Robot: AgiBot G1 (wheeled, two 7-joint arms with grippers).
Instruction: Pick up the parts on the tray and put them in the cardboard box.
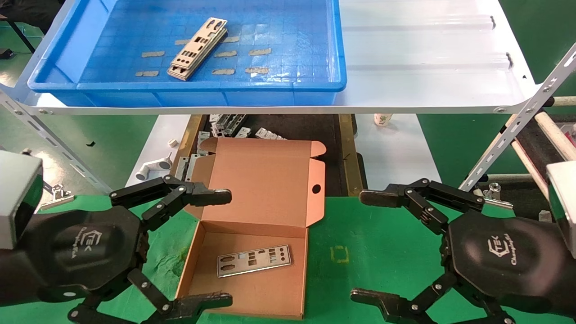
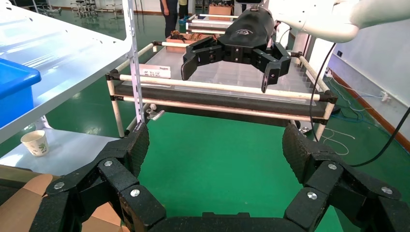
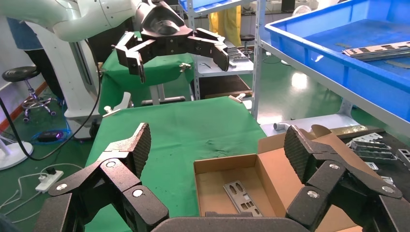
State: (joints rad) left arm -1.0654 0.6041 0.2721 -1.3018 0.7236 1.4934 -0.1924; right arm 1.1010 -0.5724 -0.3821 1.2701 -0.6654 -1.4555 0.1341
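Note:
A stack of silver-grey punched plates (image 1: 198, 48) lies in the blue tray (image 1: 67, 67) on the upper shelf; it also shows in the right wrist view (image 3: 382, 49). The open cardboard box (image 1: 270, 180) sits on the green mat with one plate (image 1: 254, 260) flat on its floor, also seen in the right wrist view (image 3: 241, 195). My left gripper (image 1: 220, 245) is open and empty, its fingers straddling the box's left wall. My right gripper (image 1: 366, 245) is open and empty over the green mat, right of the box.
The white shelf (image 1: 427, 58) overhangs the far half of the workspace. Grey brackets (image 1: 225, 126) and a white pipe fitting (image 1: 153, 167) lie behind the box. A paper cup (image 1: 382, 119) stands at the back. A slanted shelf strut (image 1: 517, 130) rises on the right.

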